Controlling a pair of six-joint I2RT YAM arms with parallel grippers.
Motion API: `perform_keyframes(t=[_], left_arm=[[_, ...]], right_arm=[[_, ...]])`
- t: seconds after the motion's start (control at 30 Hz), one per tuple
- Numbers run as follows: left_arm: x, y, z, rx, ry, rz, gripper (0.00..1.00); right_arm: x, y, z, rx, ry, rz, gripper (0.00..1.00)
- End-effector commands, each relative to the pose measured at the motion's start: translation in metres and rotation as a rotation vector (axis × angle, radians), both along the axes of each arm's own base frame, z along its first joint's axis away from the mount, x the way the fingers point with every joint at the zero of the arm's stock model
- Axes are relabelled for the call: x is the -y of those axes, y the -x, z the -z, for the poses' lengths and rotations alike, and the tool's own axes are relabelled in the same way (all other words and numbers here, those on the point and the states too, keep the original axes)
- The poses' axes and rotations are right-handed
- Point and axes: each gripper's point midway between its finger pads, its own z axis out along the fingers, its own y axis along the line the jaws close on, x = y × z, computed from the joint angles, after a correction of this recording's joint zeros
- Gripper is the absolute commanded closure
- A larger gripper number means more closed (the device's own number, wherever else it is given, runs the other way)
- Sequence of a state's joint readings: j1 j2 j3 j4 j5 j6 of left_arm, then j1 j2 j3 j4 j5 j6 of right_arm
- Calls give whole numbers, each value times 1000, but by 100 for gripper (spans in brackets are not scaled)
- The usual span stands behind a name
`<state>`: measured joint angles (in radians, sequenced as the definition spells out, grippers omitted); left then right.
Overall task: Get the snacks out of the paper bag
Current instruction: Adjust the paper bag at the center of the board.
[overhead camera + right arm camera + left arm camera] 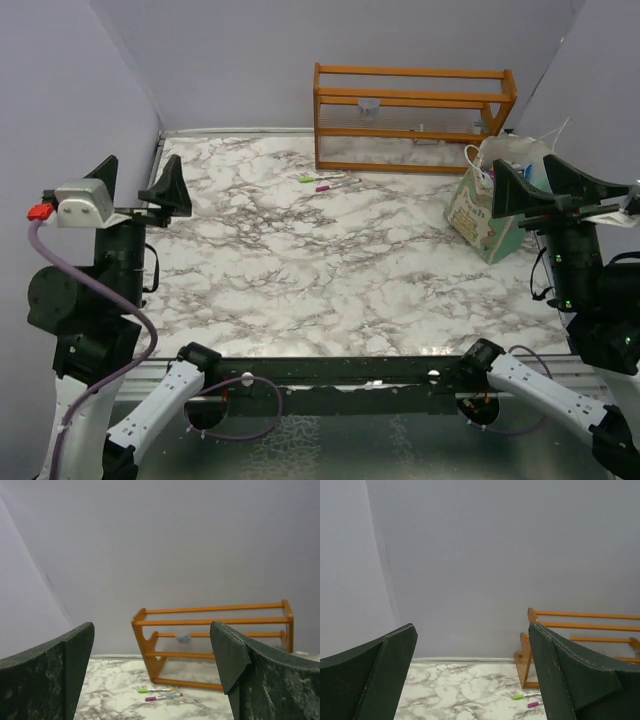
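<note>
The bag (pixel 483 215) stands open-mouthed at the worktop's (pixel 300 280) right edge near the far corner, just beside the rack (pixel 410 115); what it holds is too hidden to tell. Pens (pixel 325 181) lie before the rack. Left gripper (pixel 138 188) and right gripper (pixel 545 190) hang spread wide, holding nothing

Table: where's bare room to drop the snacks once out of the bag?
Whole middle and left of the marble table, from the pens forward to the near edge, is bare. Crowded: back right, where the paper bag stands near the orange rack.
</note>
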<state>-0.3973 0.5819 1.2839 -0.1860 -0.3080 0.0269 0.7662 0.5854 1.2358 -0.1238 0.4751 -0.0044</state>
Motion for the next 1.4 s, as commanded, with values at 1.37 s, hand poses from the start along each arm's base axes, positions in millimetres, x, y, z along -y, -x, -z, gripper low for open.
perform_keyframes(t=[1.37], left_arm=[[129, -141, 188, -448, -25, 217, 1]], right_arm=[[43, -199, 205, -794, 254, 337, 6]])
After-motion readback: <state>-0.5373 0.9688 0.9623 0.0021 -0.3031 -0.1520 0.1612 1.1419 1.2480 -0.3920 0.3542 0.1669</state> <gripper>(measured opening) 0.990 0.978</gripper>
